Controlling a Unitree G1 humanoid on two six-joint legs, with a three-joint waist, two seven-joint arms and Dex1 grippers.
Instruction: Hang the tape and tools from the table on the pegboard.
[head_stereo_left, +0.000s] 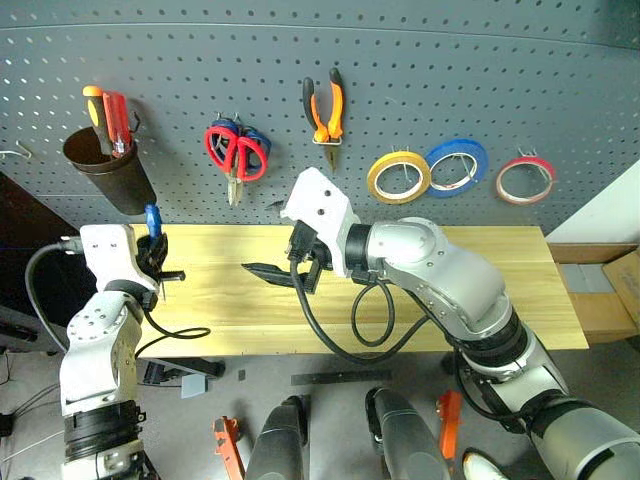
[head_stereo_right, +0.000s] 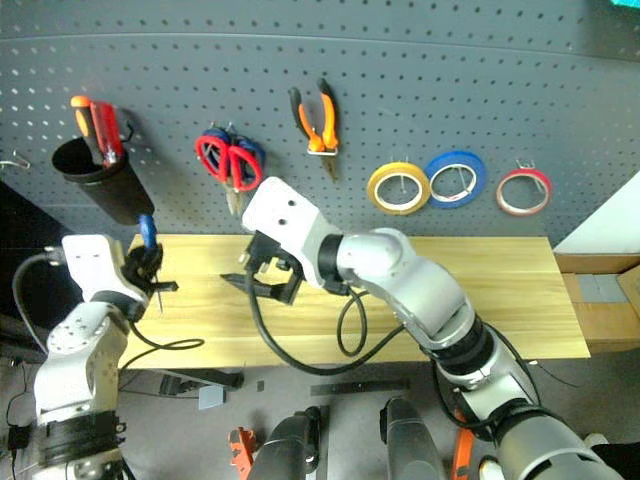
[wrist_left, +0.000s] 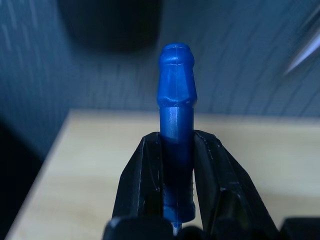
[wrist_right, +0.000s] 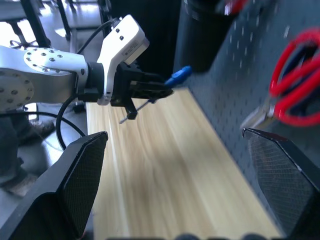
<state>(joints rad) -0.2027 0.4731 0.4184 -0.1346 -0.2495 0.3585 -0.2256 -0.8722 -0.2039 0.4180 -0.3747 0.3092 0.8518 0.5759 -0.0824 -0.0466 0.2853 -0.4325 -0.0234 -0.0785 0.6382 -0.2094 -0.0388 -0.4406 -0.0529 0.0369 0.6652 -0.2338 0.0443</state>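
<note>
Pinching the blue-handled screwdriver (wrist_left: 176, 125) low on its handle, left fingers (wrist_left: 145, 185) risk slip; cup (head_stereo_left: 105, 165) sits at 11 o'clock. Right fingers (wrist_right: 80, 185) spread, empty.

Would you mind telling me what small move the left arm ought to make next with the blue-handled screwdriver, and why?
Probably carry it up toward the black cup on the pegboard. The left end effector is shut on the blue-handled screwdriver, handle up, above the table, just below that cup, where the other screwdrivers stand. The tape, pliers and red-handled scissors already hang.
</note>
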